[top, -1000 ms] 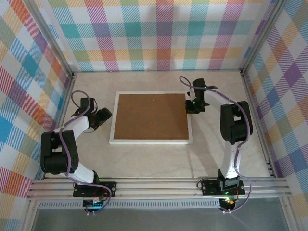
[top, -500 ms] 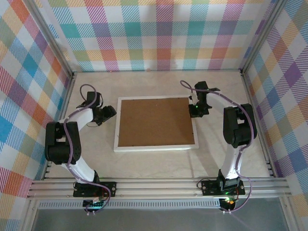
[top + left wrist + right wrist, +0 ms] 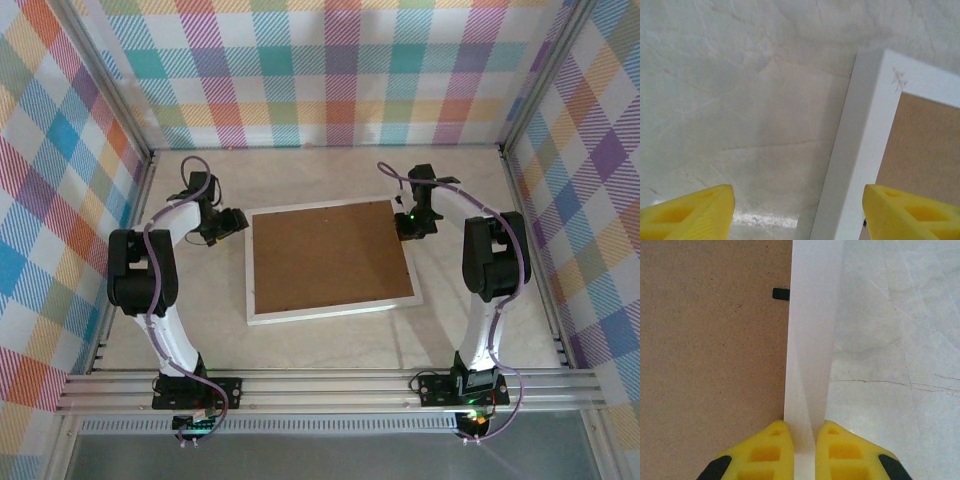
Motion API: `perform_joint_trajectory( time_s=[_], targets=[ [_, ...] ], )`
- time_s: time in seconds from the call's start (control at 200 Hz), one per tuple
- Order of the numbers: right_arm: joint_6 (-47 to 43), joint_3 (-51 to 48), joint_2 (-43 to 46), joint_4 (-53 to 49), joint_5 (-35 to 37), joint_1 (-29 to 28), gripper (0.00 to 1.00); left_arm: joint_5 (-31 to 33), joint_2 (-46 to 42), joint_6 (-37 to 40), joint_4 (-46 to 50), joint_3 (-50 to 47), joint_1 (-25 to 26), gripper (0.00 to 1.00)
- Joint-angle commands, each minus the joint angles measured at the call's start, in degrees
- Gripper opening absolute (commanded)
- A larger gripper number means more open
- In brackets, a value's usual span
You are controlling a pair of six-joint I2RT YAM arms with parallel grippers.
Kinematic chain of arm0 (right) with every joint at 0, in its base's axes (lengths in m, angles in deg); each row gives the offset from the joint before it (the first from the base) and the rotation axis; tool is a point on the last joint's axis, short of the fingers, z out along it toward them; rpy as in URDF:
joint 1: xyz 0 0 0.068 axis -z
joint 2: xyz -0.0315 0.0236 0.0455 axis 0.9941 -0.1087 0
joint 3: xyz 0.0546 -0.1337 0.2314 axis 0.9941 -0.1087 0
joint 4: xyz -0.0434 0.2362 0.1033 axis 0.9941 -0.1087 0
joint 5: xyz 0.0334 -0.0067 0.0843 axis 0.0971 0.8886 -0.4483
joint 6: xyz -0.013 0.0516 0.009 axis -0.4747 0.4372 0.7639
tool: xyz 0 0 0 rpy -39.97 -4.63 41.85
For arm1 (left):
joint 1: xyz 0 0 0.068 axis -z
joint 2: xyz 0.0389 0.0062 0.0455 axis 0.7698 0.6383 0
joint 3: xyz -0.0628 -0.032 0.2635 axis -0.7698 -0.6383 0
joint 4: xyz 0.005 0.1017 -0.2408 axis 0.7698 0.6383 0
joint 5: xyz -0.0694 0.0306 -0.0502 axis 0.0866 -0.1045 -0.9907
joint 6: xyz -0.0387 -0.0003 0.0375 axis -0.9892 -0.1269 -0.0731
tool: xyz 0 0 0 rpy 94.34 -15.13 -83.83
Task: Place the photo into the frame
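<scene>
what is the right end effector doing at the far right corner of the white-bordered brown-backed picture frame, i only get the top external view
Observer: The right end effector is shut on the white-bordered brown-backed picture frame, pinching its white border.
Operator: and the left one
Observer: The left end effector is open, yellow fingers straddling the frame's white edge, one over the pale stone-look table, one over the brown board.

A: What colour was the frame [image 3: 330,262]?
B: White along its border, with a speckled brown board [image 3: 710,340] left of the right fingers [image 3: 771,450].
A: And the fingers themselves?
B: Yellow with black patches. The left fingers [image 3: 690,212] were yellow too.
A: The counter [image 3: 300,345]?
B: Pale cream, faintly veined. The walls [image 3: 330,70] were pastel plaid.
</scene>
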Motion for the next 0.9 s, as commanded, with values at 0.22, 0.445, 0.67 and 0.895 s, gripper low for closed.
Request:
perform_joint_trajectory(
  time_s=[0.22,0.445,0.67,0.895],
  targets=[
    [0.6,-0.6,-1.9,1.6,0.4,0.3,0.00,1.1,0.6,1.9,5.3,0.4,2.0,0.70],
    [1.2,-1.3,-1.8,2.5,0.2,0.3,0.00,1.7,0.1,1.1,5.2,-0.9,2.8,0.71],
    [1.1,-0.9,-2.5,2.2,0.1,0.3,0.00,1.6,2.1,0.4,4.8,-0.4,3.9,0.71],
    [1.0,0.4,-3.1,1.6,0.0,0.3,0.00,1.8,3.4,-0.2,4.5,-2.1,5.1,0.71]
  ],
)
